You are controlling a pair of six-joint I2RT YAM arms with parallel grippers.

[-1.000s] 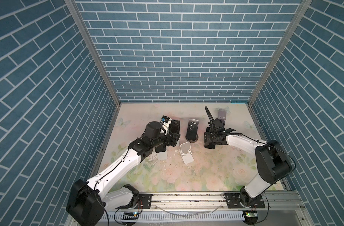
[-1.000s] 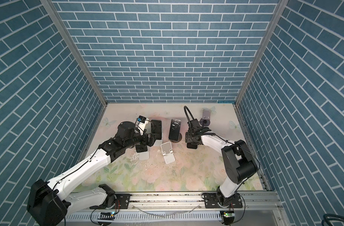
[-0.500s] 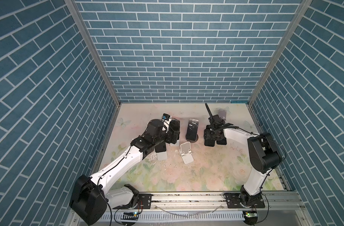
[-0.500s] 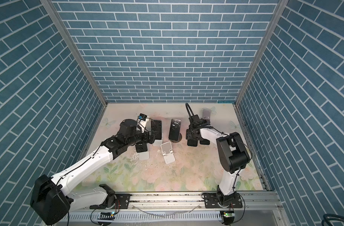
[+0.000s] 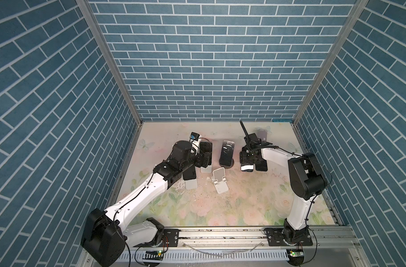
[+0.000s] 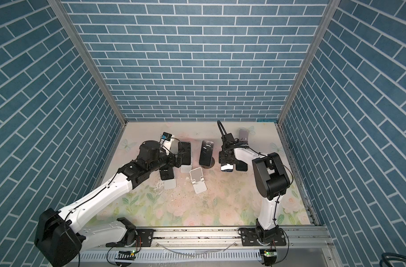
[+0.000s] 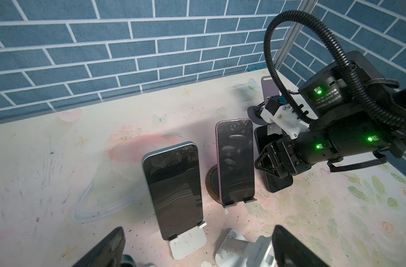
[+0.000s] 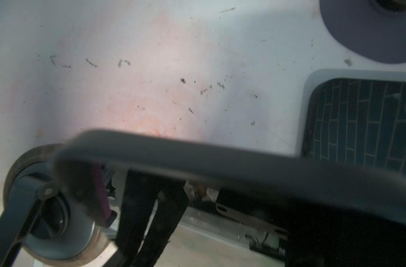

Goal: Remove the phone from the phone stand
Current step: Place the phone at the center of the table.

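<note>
Now the right gripper [image 5: 246, 161] is squeezing the flat black phone [image 5: 246, 168], at 4 o'clock from the pink-edged phone [image 5: 227, 153] on its round wooden stand [image 5: 232, 164] in a top view. A grey round stand [image 5: 263, 135] stands apart, at 1 o'clock from the black phone. The left gripper [image 7: 198, 233] hangs spread wide by the blue-edged phone [image 7: 174, 189].

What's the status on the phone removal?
Left gripper open, facing blue-edged phone on white stand. Right gripper shut on dark phone, purple stand empty. Pink-edged phone stands between them.
</note>
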